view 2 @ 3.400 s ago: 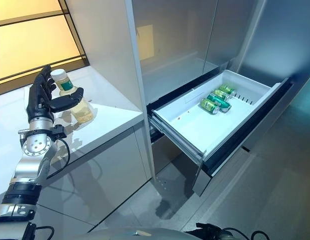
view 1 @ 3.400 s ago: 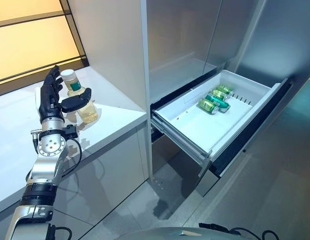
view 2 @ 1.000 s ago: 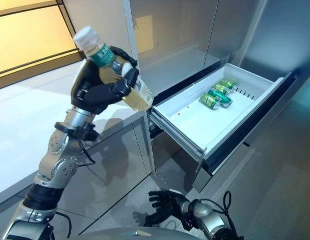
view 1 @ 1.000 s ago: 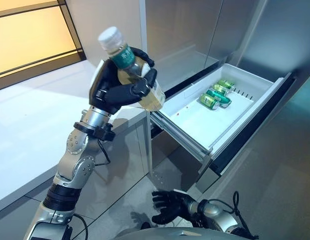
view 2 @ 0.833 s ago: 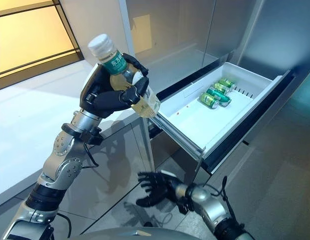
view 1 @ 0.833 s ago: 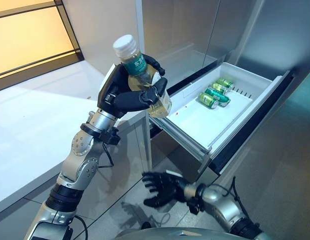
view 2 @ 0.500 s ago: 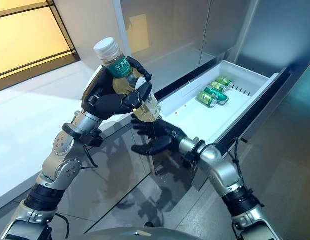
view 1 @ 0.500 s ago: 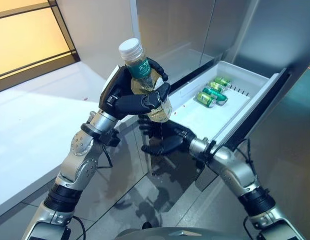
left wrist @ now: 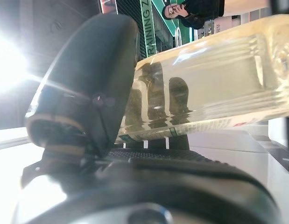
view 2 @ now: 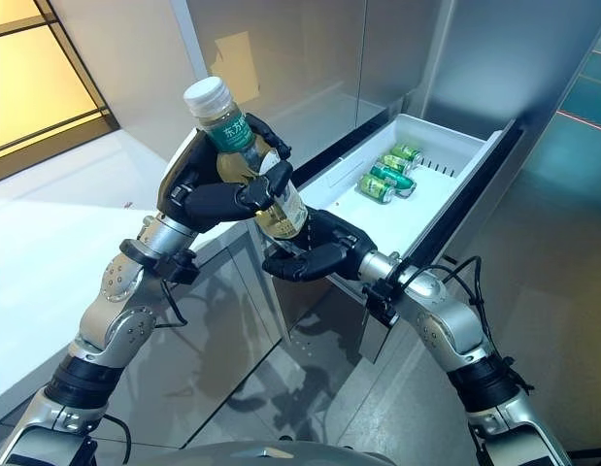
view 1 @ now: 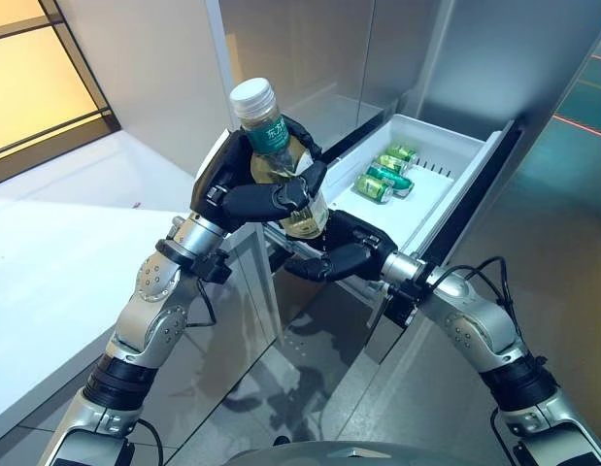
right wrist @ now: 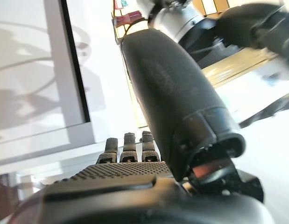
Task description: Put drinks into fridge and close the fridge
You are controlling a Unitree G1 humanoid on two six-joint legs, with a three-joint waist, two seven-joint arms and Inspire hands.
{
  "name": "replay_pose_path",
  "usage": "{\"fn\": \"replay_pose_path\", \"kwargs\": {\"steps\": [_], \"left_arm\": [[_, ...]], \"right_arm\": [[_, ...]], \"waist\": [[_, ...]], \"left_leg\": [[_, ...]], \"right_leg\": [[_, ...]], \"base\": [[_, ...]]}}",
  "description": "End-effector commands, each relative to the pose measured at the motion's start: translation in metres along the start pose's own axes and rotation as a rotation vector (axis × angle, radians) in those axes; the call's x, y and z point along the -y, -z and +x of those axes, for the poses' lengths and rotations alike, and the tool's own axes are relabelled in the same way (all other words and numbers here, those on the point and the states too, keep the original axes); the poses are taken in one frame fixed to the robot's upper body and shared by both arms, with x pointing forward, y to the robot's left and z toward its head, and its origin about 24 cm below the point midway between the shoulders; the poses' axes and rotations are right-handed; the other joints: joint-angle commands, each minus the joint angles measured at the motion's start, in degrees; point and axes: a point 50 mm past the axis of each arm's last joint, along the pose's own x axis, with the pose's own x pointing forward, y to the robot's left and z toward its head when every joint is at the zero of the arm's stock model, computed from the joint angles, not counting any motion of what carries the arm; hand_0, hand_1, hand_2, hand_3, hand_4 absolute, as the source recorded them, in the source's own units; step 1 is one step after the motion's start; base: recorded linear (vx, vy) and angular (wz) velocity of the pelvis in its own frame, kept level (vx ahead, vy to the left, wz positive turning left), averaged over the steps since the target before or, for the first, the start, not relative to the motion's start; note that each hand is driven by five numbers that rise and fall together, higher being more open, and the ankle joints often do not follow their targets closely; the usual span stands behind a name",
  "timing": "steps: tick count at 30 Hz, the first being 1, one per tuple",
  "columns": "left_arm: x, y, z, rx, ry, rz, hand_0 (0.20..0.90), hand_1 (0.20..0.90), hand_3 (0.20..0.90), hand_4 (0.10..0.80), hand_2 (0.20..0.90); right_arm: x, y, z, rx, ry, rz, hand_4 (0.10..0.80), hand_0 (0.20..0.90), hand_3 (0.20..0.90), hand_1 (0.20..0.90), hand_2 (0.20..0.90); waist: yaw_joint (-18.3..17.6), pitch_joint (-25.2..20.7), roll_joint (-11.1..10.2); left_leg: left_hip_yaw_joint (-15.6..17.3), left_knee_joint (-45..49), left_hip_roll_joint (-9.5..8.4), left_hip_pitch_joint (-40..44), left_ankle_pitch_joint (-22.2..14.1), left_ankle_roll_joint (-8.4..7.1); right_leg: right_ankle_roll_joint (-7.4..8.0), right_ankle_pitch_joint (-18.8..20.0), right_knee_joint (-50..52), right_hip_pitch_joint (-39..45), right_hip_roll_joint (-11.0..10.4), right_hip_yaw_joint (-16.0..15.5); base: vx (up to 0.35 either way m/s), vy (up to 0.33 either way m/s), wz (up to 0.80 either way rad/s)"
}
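A clear bottle of pale yellow drink, with a white cap and a green label, is tilted in my left hand, whose fingers and thumb are curled round it. It is held in the air beside the near corner of the open white fridge drawer. My right hand is open just under the bottle's base, palm towards me and fingers spread. Green cans lie at the drawer's far end. The left wrist view shows the bottle against my thumb.
A white counter runs along the left. The steel fridge front rises behind the drawer. A dark drawer front stands out to the right over a grey tiled floor.
My left hand has lifted the bottle off the counter and carried it right, to the drawer. My right hand has risen from below to under the bottle. The camera has shifted.
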Motion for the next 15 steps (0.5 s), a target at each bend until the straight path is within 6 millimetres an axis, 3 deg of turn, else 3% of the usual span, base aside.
{"fn": "replay_pose_path", "kwargs": {"steps": [1, 9, 15], "left_arm": [[0.000, -0.049, 0.038, 0.279, 0.056, 0.065, 0.300, 0.300, 0.200, 0.100, 0.300], [0.009, -0.044, 0.040, 0.261, 0.093, 0.050, 0.300, 0.300, 0.200, 0.100, 0.300], [0.014, -0.040, 0.043, 0.222, 0.108, 0.166, 0.300, 0.300, 0.200, 0.100, 0.300]], "right_arm": [[-0.019, -0.075, 0.009, 0.349, -0.105, -0.094, 0.800, 0.900, 0.900, 0.900, 0.900], [-0.019, -0.082, 0.011, 0.363, -0.069, -0.116, 0.800, 0.900, 0.900, 0.900, 0.900], [-0.026, -0.087, 0.014, 0.366, -0.111, -0.132, 0.800, 0.900, 0.900, 0.900, 0.900]], "waist": [[0.4, -5.6, -1.7], [0.2, -5.6, -1.9], [0.3, -5.5, -2.0]], "left_leg": [[3.3, 0.1, 0.67, 0.7, -4.6, -0.20], [3.6, 0.1, 0.97, 0.5, -4.5, -0.28], [3.3, 0.1, 0.99, 0.2, -4.4, -0.37]], "right_leg": [[3.77, 2.0, 0.5, -1.3, -2.2, 0.8], [3.74, 2.2, 0.3, -1.6, -2.2, 0.8], [3.83, 2.3, 0.2, -1.8, -2.1, 0.9]], "base": [[-0.011, -0.018, -0.04], [-0.008, -0.010, -0.04], [0.000, 0.000, 0.00]]}}
